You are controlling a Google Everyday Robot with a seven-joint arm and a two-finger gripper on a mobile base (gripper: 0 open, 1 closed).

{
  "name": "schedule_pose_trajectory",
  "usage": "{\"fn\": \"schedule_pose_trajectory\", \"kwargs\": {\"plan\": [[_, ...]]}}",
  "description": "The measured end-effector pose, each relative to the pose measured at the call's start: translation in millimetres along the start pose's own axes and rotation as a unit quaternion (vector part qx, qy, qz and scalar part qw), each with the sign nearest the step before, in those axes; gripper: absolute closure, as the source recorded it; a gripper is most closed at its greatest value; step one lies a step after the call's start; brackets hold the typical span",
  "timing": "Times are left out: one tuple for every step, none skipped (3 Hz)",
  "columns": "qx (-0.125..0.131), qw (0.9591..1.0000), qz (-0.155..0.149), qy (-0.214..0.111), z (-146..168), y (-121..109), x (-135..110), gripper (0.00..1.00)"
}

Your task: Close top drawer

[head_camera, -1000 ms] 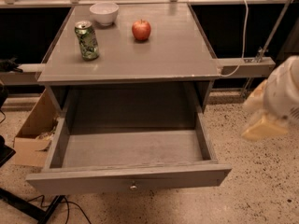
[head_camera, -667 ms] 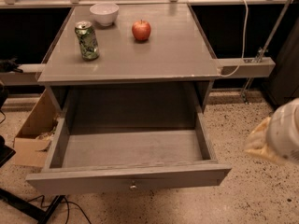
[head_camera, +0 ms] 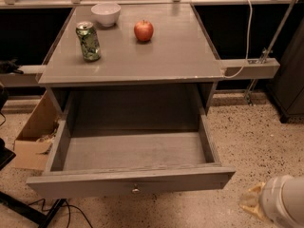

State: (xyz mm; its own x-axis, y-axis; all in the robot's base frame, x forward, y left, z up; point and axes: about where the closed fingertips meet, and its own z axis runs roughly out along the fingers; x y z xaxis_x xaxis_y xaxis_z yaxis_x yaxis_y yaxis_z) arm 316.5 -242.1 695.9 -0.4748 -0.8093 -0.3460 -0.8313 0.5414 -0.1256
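Observation:
The top drawer [head_camera: 133, 153] is a wide grey wooden drawer pulled far out of the grey table [head_camera: 156, 61]. Its box is empty. Its plain front panel [head_camera: 85, 185] faces me, with one small round metal knob [head_camera: 135, 190] at the centre. My gripper [head_camera: 252, 203] shows as a pale, blurred tip on a white arm segment [head_camera: 285, 205] in the bottom right corner. It is low, to the right of the drawer front's right end, and apart from it. It holds nothing that I can see.
On the table top stand a green can [head_camera: 88, 42], a white bowl [head_camera: 106, 13] and a red apple [head_camera: 143, 30]. A cardboard box [head_camera: 34, 134] sits on the floor to the left. A dark cabinet [head_camera: 292, 75] stands at the right. Black stand legs [head_camera: 28, 212] lie bottom left.
My arm and gripper have dropped from beside the table's right side down into the bottom right corner. The drawer has not moved and stays open.

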Motion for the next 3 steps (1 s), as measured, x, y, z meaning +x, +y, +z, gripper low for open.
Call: {"fn": "schedule_pose_trajectory", "kwargs": {"plan": [[-0.019, 0.9991, 0.024, -0.029, 49.4, 10.9, 10.0, 1.0], [-0.019, 0.9988, 0.028, -0.034, 56.2, 8.8, 10.4, 1.0], [-0.02, 0.9986, 0.017, -0.047, 72.7, 8.7, 6.4, 1.0]]}}
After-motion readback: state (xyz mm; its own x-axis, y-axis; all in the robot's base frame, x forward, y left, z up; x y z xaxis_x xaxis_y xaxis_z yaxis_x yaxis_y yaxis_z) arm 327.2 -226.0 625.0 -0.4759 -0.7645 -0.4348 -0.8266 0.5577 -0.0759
